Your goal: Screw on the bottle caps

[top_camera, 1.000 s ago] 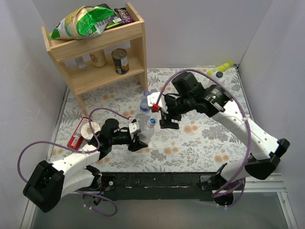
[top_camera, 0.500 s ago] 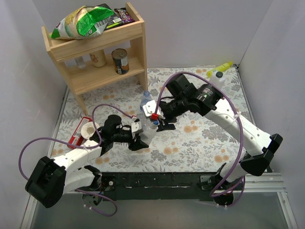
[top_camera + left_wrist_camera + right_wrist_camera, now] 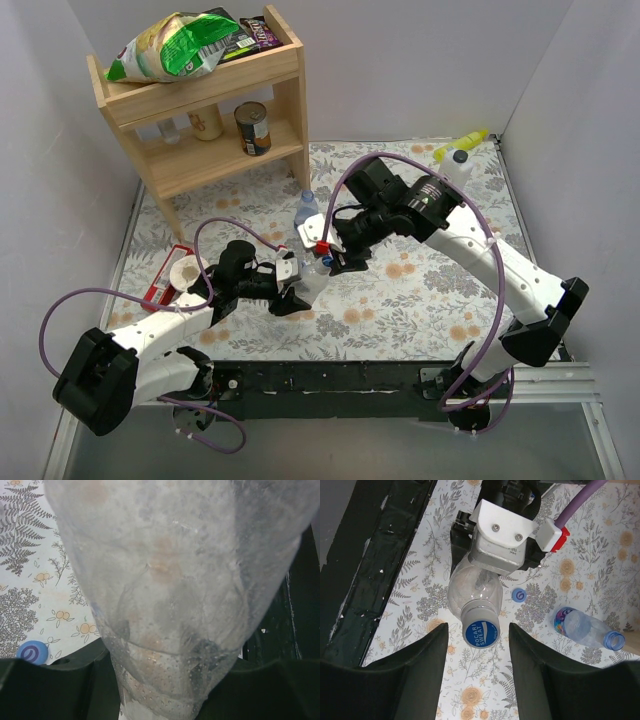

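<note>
My left gripper [image 3: 292, 290] is shut on a clear bottle [image 3: 165, 580] and holds it tilted above the table; the bottle's body fills the left wrist view. A blue cap [image 3: 481, 632] printed "Pocari Sweat" sits on that bottle's neck. My right gripper [image 3: 479, 630] is open around that cap, one finger on each side, with a gap on both sides. A loose blue cap [image 3: 519, 595] lies on the floral mat, and it shows as the small blue cap [image 3: 32, 652] in the left wrist view. A second bottle [image 3: 580, 627] with a coloured label stands uncapped nearby.
A wooden shelf [image 3: 200, 110] at the back left carries snack bags, a tin can [image 3: 252, 128] and small jars. A white bottle with a dark cap stands at the back right, with a yellow bottle behind it. A red and white object [image 3: 170, 275] sits by my left arm.
My right gripper has moved left and down over the held bottle's cap, and its fingers have drawn closer together. The left gripper has kept its hold and shifted slightly.
</note>
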You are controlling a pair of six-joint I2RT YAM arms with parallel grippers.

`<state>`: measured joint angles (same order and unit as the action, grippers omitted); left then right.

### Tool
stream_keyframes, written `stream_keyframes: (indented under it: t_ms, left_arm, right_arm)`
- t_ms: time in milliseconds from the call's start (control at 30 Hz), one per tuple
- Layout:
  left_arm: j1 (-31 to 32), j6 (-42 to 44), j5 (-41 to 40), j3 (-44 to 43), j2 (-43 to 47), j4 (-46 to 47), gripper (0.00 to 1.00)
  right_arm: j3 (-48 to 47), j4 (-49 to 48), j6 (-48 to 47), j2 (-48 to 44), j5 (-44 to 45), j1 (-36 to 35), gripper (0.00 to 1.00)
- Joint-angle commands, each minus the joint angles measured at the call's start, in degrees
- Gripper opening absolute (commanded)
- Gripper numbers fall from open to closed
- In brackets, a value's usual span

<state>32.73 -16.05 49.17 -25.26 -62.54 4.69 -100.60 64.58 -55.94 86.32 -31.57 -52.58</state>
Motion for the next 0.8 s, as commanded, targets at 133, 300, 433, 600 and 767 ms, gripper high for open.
stream_keyframes:
  t_ms: [133,300,433,600,767]
  left_arm:
    - [-0.2,1.6,0.7,-2.3,0.9,0.3,0.00]
    - [-0.2,1.6,0.4,-2.1,1.2,0.2,0.00]
    - [-0.2,1.8,-0.6,-2.1,1.4,0.7,0.00]
    - [-0.2,2.5,-4.3,-0.1,3.6,4.1,0.00]
    - [-0.1,2.2,-9.8,2.0,6.6,9.5,0.00]
  right_arm:
    - [-0.8,0.3,-0.3,1.0,0.1,-0.2,0.56]
    - [-1.3,0.7,-0.2,1.3,0.0,-0.3,0.48]
    - [-1.9,2.0,0.5,2.1,-0.7,-0.2,0.38]
    - [-1.7,3.8,1.8,3.0,-1.6,-0.2,0.32]
    - [-2.2,3.9,4.9,4.0,-1.6,-0.2,0.30]
